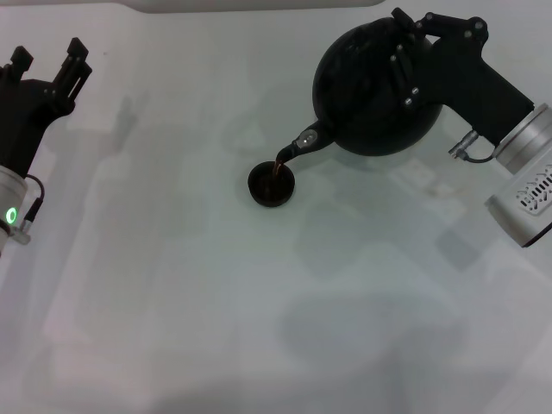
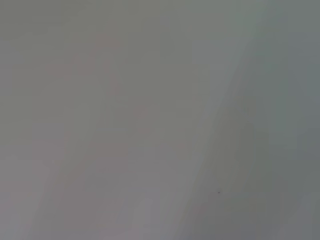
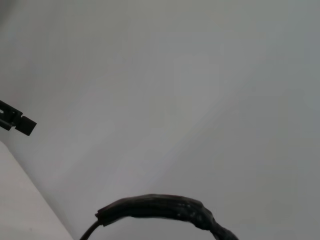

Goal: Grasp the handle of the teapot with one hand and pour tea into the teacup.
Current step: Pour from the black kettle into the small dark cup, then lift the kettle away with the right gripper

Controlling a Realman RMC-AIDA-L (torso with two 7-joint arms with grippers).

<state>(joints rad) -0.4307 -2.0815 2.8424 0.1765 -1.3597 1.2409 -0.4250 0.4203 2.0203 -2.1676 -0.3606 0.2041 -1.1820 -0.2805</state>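
Teapot (image 1: 366, 95) tilted at table's far right, spout (image 1: 306, 142) down toward teacup (image 1: 272, 184); brown stream runs from spout tip into cup.

Right gripper (image 1: 412, 65) over pot top, jaws closed round handle (image 3: 165, 209); wrapped black arch shows in right wrist view.

Left gripper (image 1: 53, 69) parked far left, apart from work, fingers spread, holding nothing.

Judgement: pot looks heavy, rigid, load shifting as liquid drains. Wrapped handle gives friction; mid-arch is best hold. Cup small, light, easily knocked or overfilled.

handle (image 3: 160, 207) cut off at frame edge, right gripper (image 1: 405, 65) jaws hidden
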